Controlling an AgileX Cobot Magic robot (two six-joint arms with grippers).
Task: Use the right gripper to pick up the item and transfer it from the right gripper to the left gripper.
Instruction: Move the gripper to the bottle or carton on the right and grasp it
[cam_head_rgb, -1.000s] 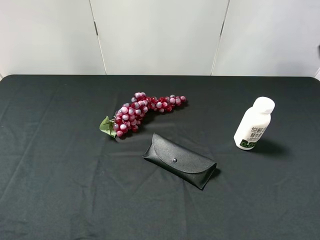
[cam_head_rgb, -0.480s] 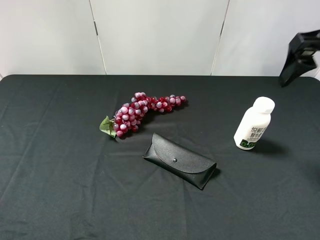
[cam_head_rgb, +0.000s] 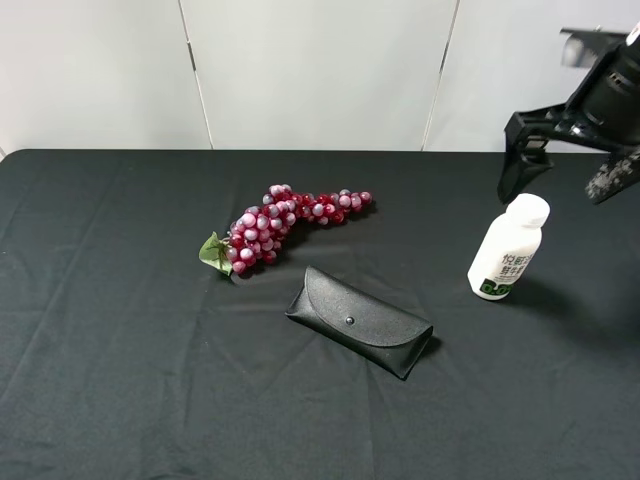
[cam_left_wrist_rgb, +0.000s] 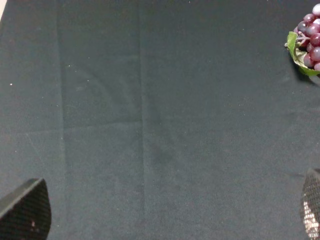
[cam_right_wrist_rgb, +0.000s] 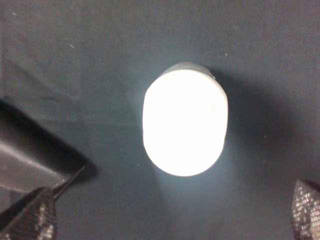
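While the right gripper (cam_head_rgb: 556, 192) hangs pointing down above the upright bottle (cam_head_rgb: 508, 248) on the table's (cam_head_rgb: 120, 330) right side, fingers spread, only the left wrist view shows the left gripper (cam_left_wrist_rgb: 168, 212), fingers likewise spread, near the grapes (cam_left_wrist_rgb: 306, 42).

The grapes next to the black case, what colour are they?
Dark red grapes with one green leaf; the exterior high view shows them best.

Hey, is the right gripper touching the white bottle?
Apart. The right wrist view shows the white bottle between the open fingers of the right gripper, with black cloth visible on both sides.
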